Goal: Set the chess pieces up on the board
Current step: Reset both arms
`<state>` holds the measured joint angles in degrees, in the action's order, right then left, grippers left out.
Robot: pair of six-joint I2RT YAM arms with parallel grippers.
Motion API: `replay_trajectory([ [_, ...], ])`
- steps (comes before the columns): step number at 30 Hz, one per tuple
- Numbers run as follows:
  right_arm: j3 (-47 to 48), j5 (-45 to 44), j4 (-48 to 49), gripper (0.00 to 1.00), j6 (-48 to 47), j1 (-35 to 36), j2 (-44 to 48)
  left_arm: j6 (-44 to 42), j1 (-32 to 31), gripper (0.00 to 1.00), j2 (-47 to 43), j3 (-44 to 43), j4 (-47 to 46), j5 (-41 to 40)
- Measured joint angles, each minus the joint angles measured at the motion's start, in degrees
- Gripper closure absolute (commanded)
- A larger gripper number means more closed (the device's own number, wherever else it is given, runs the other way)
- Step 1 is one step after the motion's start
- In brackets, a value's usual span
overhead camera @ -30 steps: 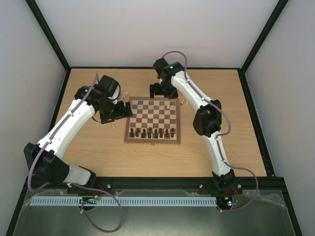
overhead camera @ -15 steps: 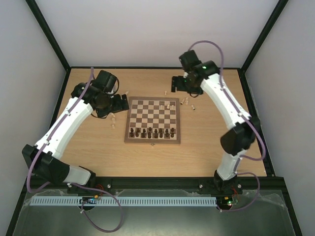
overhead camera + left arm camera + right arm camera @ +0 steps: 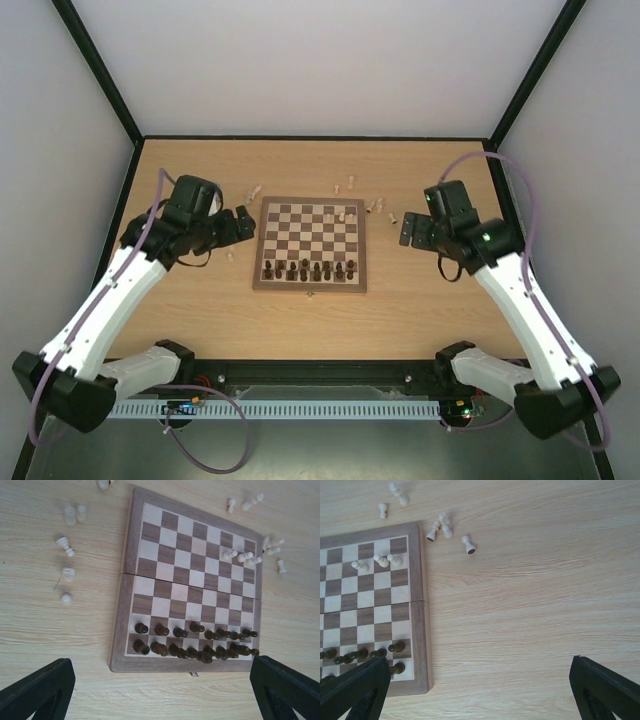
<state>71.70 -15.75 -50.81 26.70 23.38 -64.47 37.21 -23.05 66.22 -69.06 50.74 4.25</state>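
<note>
Both tools hang wide open and empty, the left tool [image 3: 243,222] just left of the board [image 3: 172,585] and the right tool [image 3: 406,232] off to its right. Dark pieces [image 3: 195,645] fill the near rows. Pale pieces [image 3: 440,530] lie scattered on the counter [image 3: 420,300] beside both far corners, each cluster nearest its own side's tool.

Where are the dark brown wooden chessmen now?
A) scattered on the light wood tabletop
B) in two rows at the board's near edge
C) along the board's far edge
B: the dark brown wooden chessmen stand in two rows on the square wooden chessboard's side nearest the arms.

Light wood tabletop [image 3: 300,320]; pale walls [image 3: 320,60], perhaps fabric.
</note>
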Motion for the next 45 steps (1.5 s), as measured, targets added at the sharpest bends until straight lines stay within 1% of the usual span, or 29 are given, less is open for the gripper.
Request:
replay_trajectory([
  [5, -8.90, -0.81, 4.13, 0.01, 0.81, 0.00, 11.78, 1.01, -0.02, 0.01, -10.51, 7.21, -4.17, 0.37],
  [9, -15.32, -0.42, 7.39, 0.01, 0.72, 0.00, 18.88, 1.81, -0.02, 0.01, -17.42, 12.96, -8.33, 0.90],
  [11, -17.59, 0.42, 10.27, 0.01, 0.50, 0.00, 21.38, 2.14, -0.02, 0.01, -21.03, 16.39, -10.38, 1.29],
  [17, -22.51, 4.28, 17.99, 0.01, 0.04, 0.00, 24.63, 2.99, -0.02, 0.01, -33.51, 26.73, -16.61, 3.93],
  [19, -26.08, 5.60, 21.53, 0.01, -0.52, 0.00, 27.19, 3.28, -0.02, 0.01, -38.75, 30.80, -19.65, 5.57],
  [21, -28.92, 6.40, 22.99, 0.01, -0.79, 0.00, 30.05, 3.78, -0.02, 0.01, -45.31, 34.95, -21.20, 6.75],
  [23, -30.18, 5.81, 24.39, 0.01, -0.63, 0.00, 32.02, 4.26, -0.02, 0.01, -51.56, 36.70, -21.11, 6.43],
  [26, -32.46, 3.32, 28.52, 0.01, -0.55, 0.00, 32.85, 4.76, -0.02, 0.01, -59.32, 36.04, -20.81, 4.59],
  [30, -38.69, -1.99, 34.88, 0.01, -0.66, 0.00, 30.86, 5.70, -0.02, 0.01, -63.45, 35.60, -20.83, 3.19],
  [36, -43.19, -12.24, 45.57, 0.01, -0.94, 0.00, 20.48, 5.68, -0.02, 0.01, -64.06, 35.71, -20.98, 2.05],
  [40, -46.03, -18.53, 57.57, 0.01, -3.72, 0.00, 16.57, 5.73, -0.02, 0.01, -63.80, 36.72, -23.23, 1.55],
  [42, -46.71, -21.16, 63.49, 0.01, -5.66, -0.52, 12.41, 5.70, -0.02, 0.01, -63.23, 37.68, -25.38, 1.14],
  [45, -47.47, -22.08, 70.95, 0.01, -8.26, -2.62, 5.88, 5.57, -0.02, 0.01, -61.33, 39.28, -28.48, 0.04],
])
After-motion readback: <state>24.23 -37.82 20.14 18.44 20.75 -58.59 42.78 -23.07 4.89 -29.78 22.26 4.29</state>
